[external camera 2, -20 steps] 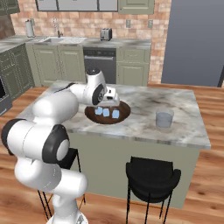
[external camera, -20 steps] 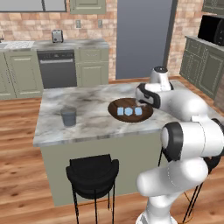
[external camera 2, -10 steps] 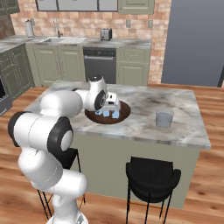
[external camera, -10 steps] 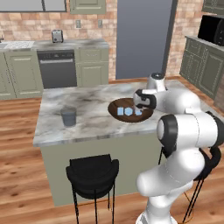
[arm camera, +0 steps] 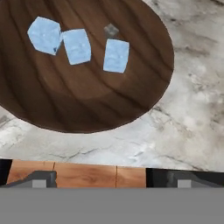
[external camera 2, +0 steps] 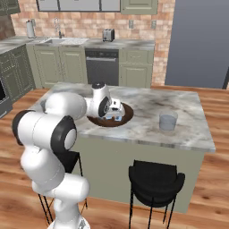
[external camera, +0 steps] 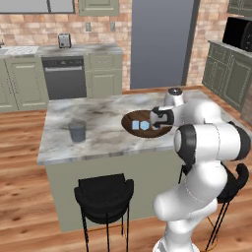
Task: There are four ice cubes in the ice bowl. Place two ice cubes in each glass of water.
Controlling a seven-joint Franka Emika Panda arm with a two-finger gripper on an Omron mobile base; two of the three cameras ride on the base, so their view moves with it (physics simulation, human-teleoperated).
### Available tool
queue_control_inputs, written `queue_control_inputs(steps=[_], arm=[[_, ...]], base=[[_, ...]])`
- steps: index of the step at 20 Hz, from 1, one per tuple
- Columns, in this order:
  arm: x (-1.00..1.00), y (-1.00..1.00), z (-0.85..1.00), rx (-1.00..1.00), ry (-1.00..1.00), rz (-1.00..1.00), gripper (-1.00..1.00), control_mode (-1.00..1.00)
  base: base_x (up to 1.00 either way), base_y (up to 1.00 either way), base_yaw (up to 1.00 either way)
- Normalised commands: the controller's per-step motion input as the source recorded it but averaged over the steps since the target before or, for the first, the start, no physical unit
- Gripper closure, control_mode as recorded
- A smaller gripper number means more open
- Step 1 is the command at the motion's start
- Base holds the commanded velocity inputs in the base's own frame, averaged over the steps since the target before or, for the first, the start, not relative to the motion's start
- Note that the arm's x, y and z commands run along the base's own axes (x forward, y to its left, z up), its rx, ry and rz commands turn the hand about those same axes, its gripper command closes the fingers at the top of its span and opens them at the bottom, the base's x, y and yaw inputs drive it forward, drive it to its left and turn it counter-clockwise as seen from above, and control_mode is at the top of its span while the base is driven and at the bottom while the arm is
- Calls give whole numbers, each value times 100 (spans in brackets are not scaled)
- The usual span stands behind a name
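Ice cubes (arm camera: pixel 77 45) lie in the ice bowl (arm camera: pixel 87 100), fingers (arm camera: pixel 41 178) spread.

No legible text or labels anywhere

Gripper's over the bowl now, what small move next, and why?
Probably lower the open gripper onto the nearest ice cube. It holds nothing, and that cube lies apart from the other two in the ice bowl, leaving the fingers room to straddle it.

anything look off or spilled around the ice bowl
Nothing spilled. The ice bowl sits flat on the marble island, three ice cubes showing inside it in the hand view, none on the counter. The gripper hangs open above.
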Motion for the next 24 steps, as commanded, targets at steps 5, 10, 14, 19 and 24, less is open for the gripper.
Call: queue_control_inputs(steps=[5, 10, 14, 19, 24], arm=[[28, 0, -10, 0, 0, 1, -100, -100], [32, 0, -14, 0, 0, 0, -100, -100], [26, 0, -21, 0, 0, 0, -100, -100], [16, -1, -16, -1, 0, 0, -100, -100], [11, -5, -7, -2, -3, 0, -100, -100]], base=[[0, 0, 0], [0, 0, 0], [0, 0, 0], [0, 0, 0], [0, 0, 0]])
